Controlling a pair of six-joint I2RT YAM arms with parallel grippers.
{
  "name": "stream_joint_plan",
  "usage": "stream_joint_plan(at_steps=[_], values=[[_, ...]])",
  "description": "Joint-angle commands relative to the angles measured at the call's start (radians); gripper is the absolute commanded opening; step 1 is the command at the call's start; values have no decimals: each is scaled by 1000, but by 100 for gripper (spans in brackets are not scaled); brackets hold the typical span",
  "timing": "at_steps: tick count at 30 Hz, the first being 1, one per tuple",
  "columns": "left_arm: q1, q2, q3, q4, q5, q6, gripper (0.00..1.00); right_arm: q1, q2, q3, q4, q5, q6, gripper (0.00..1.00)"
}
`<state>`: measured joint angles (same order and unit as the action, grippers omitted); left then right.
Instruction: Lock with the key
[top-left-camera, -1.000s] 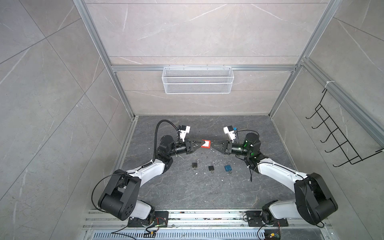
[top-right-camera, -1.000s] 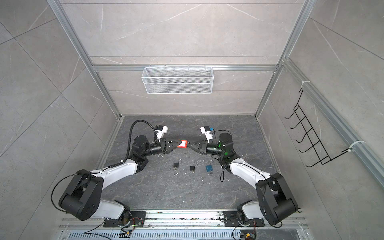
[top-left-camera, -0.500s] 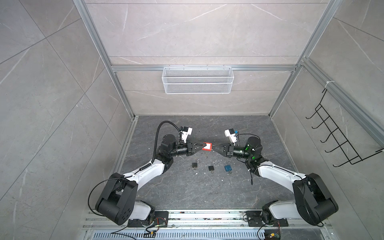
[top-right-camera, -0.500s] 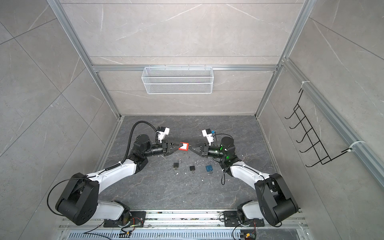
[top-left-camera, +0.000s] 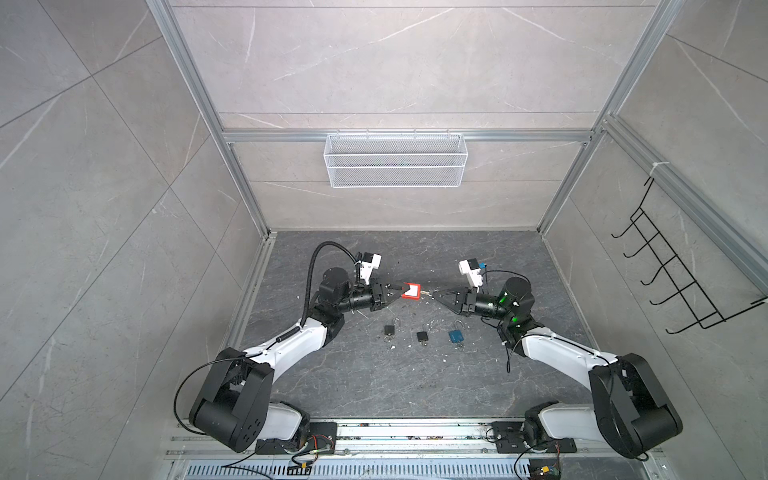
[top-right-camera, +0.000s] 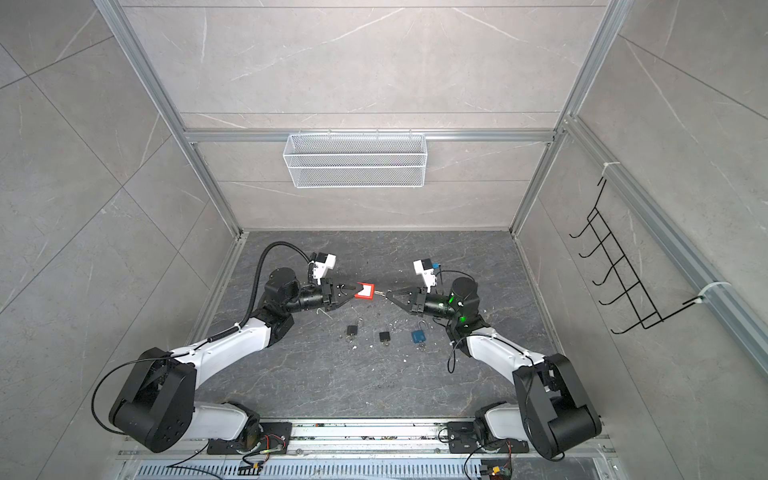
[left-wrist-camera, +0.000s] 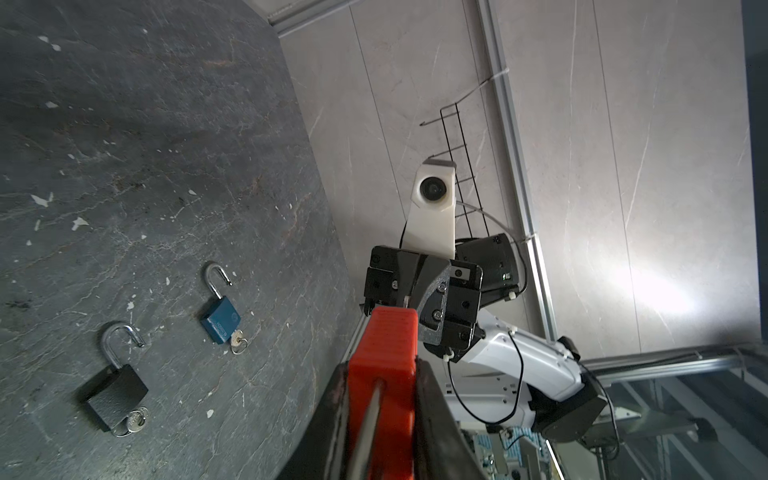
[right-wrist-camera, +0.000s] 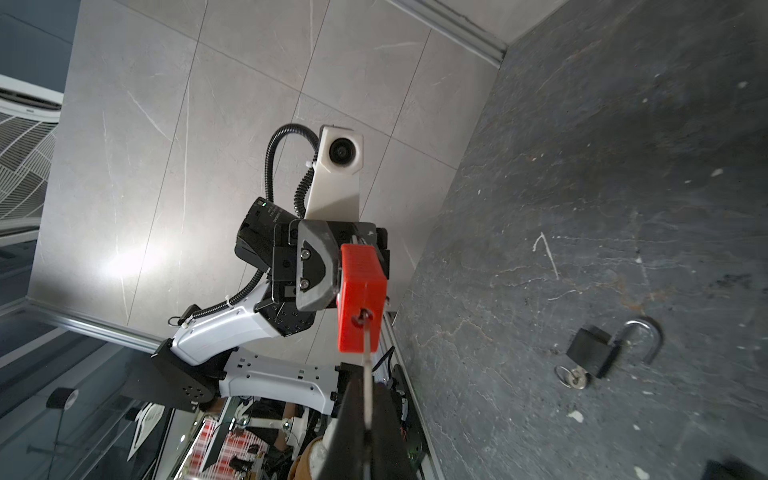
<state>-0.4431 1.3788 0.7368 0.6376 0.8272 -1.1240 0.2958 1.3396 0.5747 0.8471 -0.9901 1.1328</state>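
Nearest me, on the dark stone floor (top-left-camera: 374, 386), two black padlocks (top-left-camera: 389, 330) (top-left-camera: 422, 336) and a blue padlock (top-left-camera: 456, 336) lie with shackles open, untouched. Beyond, raised between the arms, the left gripper (top-left-camera: 400, 290) pinches a red plastic-bodied padlock (top-left-camera: 412, 291). The right gripper (top-left-camera: 433, 294) has its jaws pressed onto a thin silver key (right-wrist-camera: 367, 353) whose tip seems seated in the keyhole. The key is being drawn back out; the red lock's shackle I cannot judge.

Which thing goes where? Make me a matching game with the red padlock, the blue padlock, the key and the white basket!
Things:
1 red padlock
2 blue padlock
3 key
4 white wire basket

Places:
A hanging on the back wall
B lying on the floor, shackle open
C pinched in the right gripper, tip in the red padlock
D clamped in the left gripper

Pairs: 1-D, 2-B, 3-C, 4-A
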Motion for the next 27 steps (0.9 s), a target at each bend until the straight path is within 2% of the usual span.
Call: stream_joint_plan(at_steps=[1,4,6,8,12,15,21,25,27], values=[[26,-48,27,-25,-35,46,0,-38,-34,-22,-34,14,-21,0],[19,-71,47,-169,-118,146,0,-87,-68,-37,-105,33,-30,0],[1,-80,62,-223,-177,232,0,-126,-103,-47,-220,68,-85,0],[-34,-73,128,-376,-243,345,0,-156,-144,-60,-349,126,-157,0],[-93,29,271,-606,-250,481,0,-206,-204,-70,-572,231,-254,0],[-113,108,309,-641,-258,519,0,-249,-230,-94,-686,319,-324,0],[-171,201,367,-642,-256,555,0,-311,-198,-165,-656,447,-355,0],[-206,301,443,-646,-149,563,0,-344,-124,-190,-566,491,-336,0],[-226,347,480,-661,-131,563,0,-348,-97,-220,-513,532,-320,0]])
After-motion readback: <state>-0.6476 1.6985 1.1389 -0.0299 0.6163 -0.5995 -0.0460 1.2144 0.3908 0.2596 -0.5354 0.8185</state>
